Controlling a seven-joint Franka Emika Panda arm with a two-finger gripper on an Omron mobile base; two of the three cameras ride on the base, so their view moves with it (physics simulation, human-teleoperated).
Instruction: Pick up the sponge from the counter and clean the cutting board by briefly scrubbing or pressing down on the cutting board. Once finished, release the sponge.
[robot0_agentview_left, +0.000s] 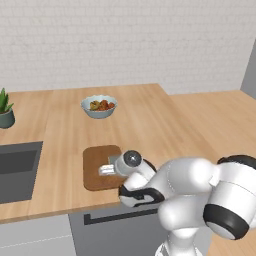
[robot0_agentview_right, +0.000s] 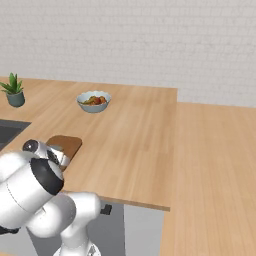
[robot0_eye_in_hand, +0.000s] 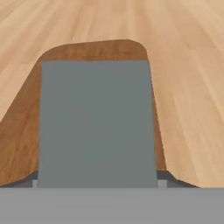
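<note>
- Over the cutting board (robot0_agentview_left: 97, 167) near the front edge of the bench (robot0_agentview_left: 145, 125), my gripper (robot0_eye_in_hand: 97, 183) sits low, with the wrist bent down across the board's right half.
- From the hand view, the sponge (robot0_eye_in_hand: 97, 124) lies straight ahead as a flat grey-green slab over the dark board, with a finger tip (robot0_eye_in_hand: 30, 182) showing at each of its lower corners.
- I read that as the gripper closed on the sponge across its narrow width; I cannot tell whether the sponge's underside is touching the board or just above it.
- I judge the sponge light and soft. It should squash under the fingers, so a firm pinch on the two long sides, near the middle, ought to keep it from twisting.
- Its yellow base is hidden from me here.
- The board looks stiff and flat, and it may slide on the smooth bench if I push sideways, so I would press mostly straight down.
- Farther back, a bowl (robot0_agentview_left: 99, 106) of food, a potted plant (robot0_agentview_right: 13, 90) and the sink (robot0_agentview_left: 17, 170) stand well apart from the work.
</note>
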